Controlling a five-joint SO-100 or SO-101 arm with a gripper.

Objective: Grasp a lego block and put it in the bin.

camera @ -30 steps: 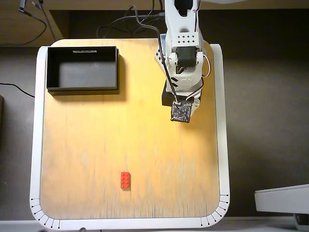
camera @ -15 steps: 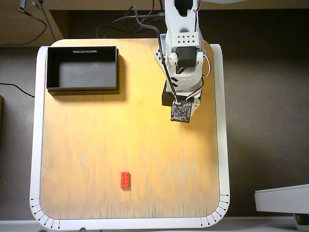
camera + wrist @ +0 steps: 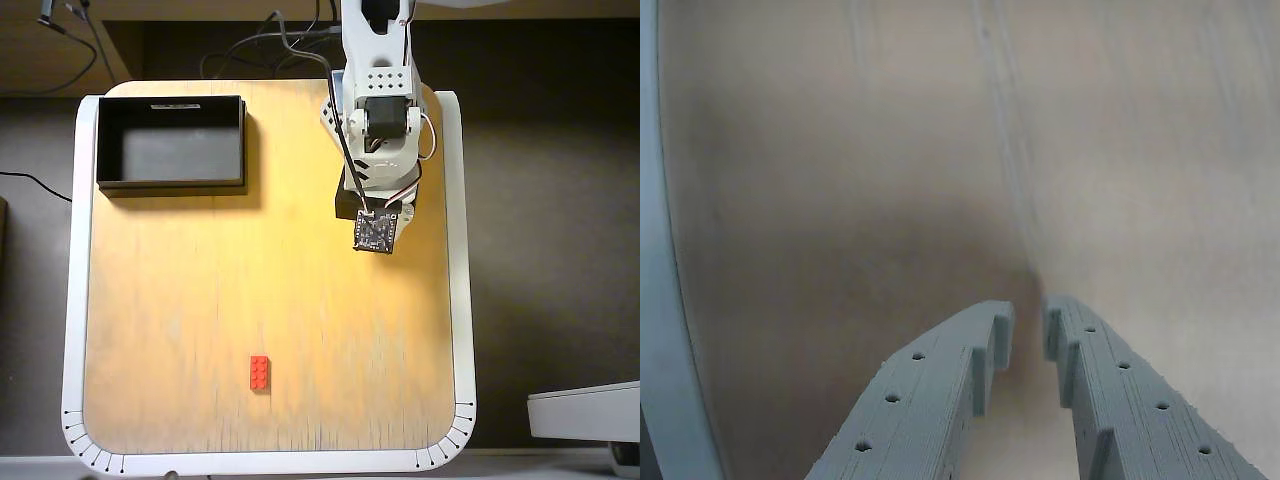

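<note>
- My gripper holds nothing; in the wrist view its two grey fingers stand almost together, only a narrow slit between the tips, bare wood below them.
- In the overhead view my arm is folded up at the far edge of the table, on the right side, and the gripper itself is hidden under the wrist.
- The lego block lies flat near the front edge, left of centre, well apart from me. The wrist view does not show it at all.
- The bin sits empty in the far left corner, well apart from the block.
- Risk: with the fingers this close together I would likely shove the block instead of straddling it, so they need to spread first.
- Risk: the block lies lengthwise toward me; a skewed approach could spin it or push it toward the front rim.
- Risk: the long reach forward may leave me little margin for descending straight.
</note>
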